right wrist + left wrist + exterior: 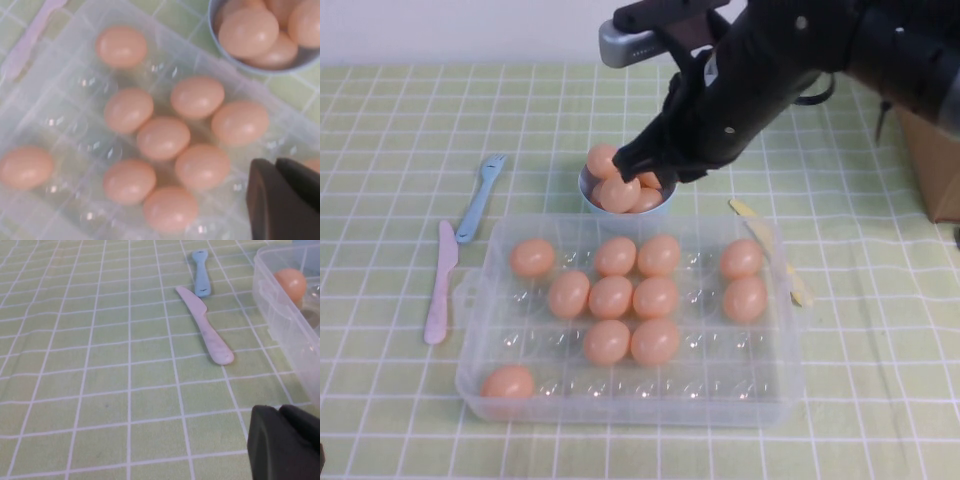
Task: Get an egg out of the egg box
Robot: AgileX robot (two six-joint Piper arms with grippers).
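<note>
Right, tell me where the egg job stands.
Done: several eggs already sit in the blue bowl. In hand: nothing visibly; the right gripper hangs shut over the bowl, the left gripper is parked by the pink knife. Left: eleven eggs remain in the egg box.

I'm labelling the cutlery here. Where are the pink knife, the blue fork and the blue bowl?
pink knife (441, 287), high view, middle of its handle.
blue fork (480, 205), high view, middle of its handle.
blue bowl (588, 194), high view, its left rim.

Pink knife (205, 327) beside blue fork (201, 272)
</note>
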